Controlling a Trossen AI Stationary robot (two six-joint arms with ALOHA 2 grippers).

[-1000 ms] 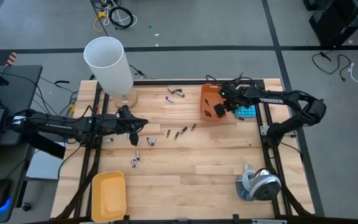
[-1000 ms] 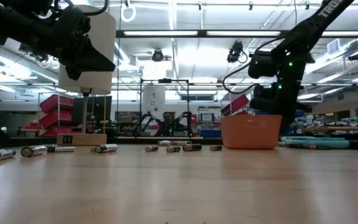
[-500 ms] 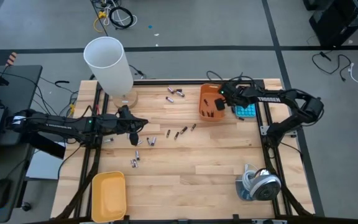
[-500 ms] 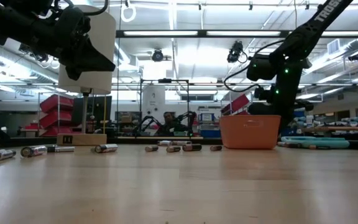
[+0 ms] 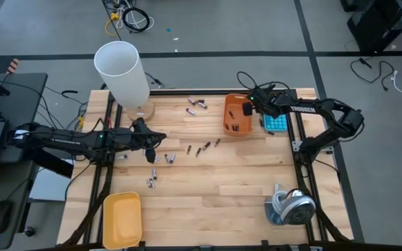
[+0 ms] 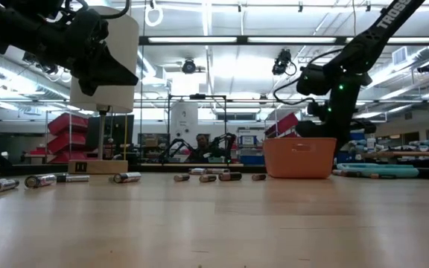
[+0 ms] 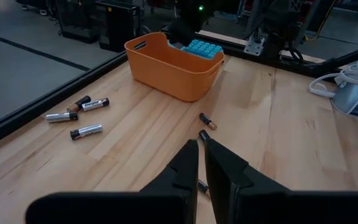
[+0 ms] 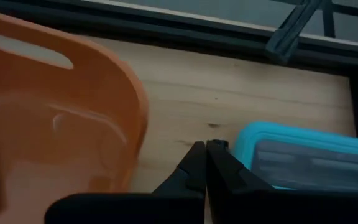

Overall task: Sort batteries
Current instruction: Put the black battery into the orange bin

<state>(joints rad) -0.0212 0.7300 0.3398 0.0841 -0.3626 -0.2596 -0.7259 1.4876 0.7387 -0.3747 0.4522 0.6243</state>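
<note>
The right pincer (image 5: 248, 109) hangs just right of the orange bin (image 5: 233, 124), fingers pressed together with nothing between them; its wrist view shows the bin's wall beside the blue calculator (image 8: 309, 155), which lies at the surface's far right edge. Dark batteries in the bin (image 5: 234, 127) lie on its floor. The left pincer (image 5: 152, 155) hovers above the surface (image 5: 222, 188) toward its left side, its fingers (image 7: 188, 163) nearly together with only a thin gap and nothing visible between them. Loose batteries (image 5: 202, 148) lie scattered near the middle, more (image 5: 197, 104) sit near the far edge left of the bin, and another few (image 5: 151, 180) lie nearer the front, close to the left pincer. A white cylinder (image 5: 122, 73) stands at the far left corner, and a yellow tray (image 5: 121, 219) sits at the near left corner.
</note>
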